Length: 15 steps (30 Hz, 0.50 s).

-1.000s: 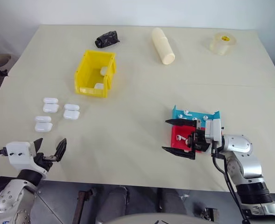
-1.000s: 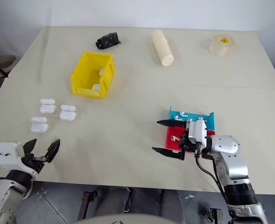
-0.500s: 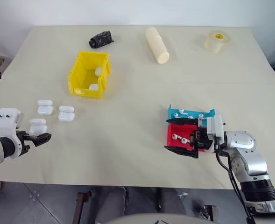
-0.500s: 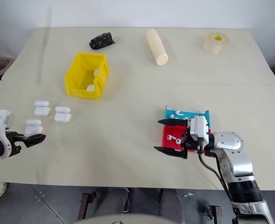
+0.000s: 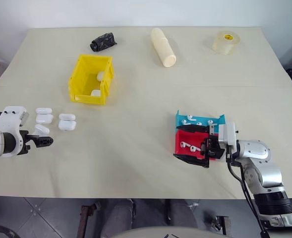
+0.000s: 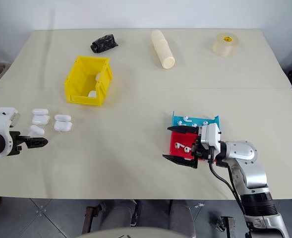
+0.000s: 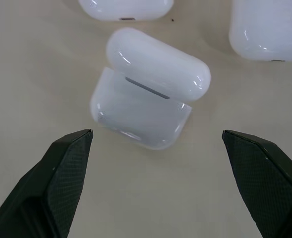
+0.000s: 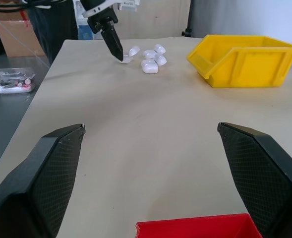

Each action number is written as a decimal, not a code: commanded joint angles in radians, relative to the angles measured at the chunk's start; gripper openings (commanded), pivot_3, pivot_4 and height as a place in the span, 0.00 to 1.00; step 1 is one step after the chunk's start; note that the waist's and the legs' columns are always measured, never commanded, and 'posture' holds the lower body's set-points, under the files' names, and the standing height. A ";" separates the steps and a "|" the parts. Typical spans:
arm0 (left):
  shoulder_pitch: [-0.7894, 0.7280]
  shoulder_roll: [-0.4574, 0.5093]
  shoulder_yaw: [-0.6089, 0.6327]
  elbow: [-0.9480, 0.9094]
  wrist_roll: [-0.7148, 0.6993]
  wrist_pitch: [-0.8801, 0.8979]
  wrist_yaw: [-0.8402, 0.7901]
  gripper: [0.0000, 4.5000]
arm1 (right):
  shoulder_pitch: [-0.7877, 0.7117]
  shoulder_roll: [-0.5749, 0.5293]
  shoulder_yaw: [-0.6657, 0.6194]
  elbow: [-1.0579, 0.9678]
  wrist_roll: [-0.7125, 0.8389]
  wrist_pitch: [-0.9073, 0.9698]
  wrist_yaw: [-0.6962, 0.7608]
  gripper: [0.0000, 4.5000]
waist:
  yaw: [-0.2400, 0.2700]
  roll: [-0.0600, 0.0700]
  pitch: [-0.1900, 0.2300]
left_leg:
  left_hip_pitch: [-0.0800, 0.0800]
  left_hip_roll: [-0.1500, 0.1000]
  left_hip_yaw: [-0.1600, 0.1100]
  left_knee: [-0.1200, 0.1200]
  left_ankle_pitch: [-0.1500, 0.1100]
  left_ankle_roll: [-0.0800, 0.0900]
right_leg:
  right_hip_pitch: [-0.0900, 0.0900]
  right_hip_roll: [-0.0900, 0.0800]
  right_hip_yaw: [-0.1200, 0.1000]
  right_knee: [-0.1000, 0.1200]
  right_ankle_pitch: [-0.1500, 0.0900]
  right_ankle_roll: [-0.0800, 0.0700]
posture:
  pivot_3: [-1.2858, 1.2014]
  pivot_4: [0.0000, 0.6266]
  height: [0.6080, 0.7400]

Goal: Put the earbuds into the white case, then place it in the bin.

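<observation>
Several white cases lie at the table's left; the nearest case [image 7: 148, 89] [image 5: 41, 130] has its lid wide open. My left gripper [image 5: 42, 139] [image 7: 156, 135] tilts down just short of it, open, its fingers [image 7: 61, 173] on either side and not touching. The earbuds [image 5: 188, 120] lie in the teal tray [image 5: 220, 119], and more of them [image 5: 183, 145] in the red tray [image 5: 179, 139]. My right gripper [image 5: 191, 144] hangs level over the red tray, open and empty. The yellow bin [image 5: 86, 94] stands behind the cases with two white cases [image 5: 95, 92] inside.
A black bundle [image 5: 102, 41], a cream cylinder [image 5: 163, 47] and a tape roll [image 5: 224, 42] lie along the table's far side. Bare tabletop spreads between the cases and the trays. The table's near edge runs just under both arms.
My left arm has swung out to the left and forward, tipping its open gripper down to the nearest case. The right arm has stayed put. The camera view has shifted.
</observation>
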 commanded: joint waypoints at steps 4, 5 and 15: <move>0.006 0.164 -0.128 0.042 0.055 -0.211 -0.248 0.99 | -0.007 0.015 0.004 -0.020 -0.007 -0.022 -0.004 1.00 | 0.001 0.000 0.000 | 0.000 0.000 0.001 0.000 0.000 0.000 | 0.000 0.000 0.000 0.000 0.000 0.000 | 0.52 0.24 1.00; -0.002 0.171 -0.155 0.066 0.075 -0.245 -0.271 0.99 | -0.010 0.018 0.004 -0.018 -0.009 -0.023 -0.005 1.00 | 0.001 0.000 0.000 | 0.000 0.001 0.001 0.000 0.000 0.000 | 0.000 0.000 0.000 0.000 0.000 0.000 | 0.52 0.24 1.00; -0.125 0.135 -0.316 0.340 0.270 -0.546 -0.430 0.99 | -0.013 0.024 -0.007 -0.013 -0.021 -0.027 -0.014 1.00 | 0.002 0.000 0.000 | -0.001 0.001 0.002 0.000 0.000 0.000 | -0.002 0.001 0.001 0.003 0.000 0.000 | 0.52 0.24 1.00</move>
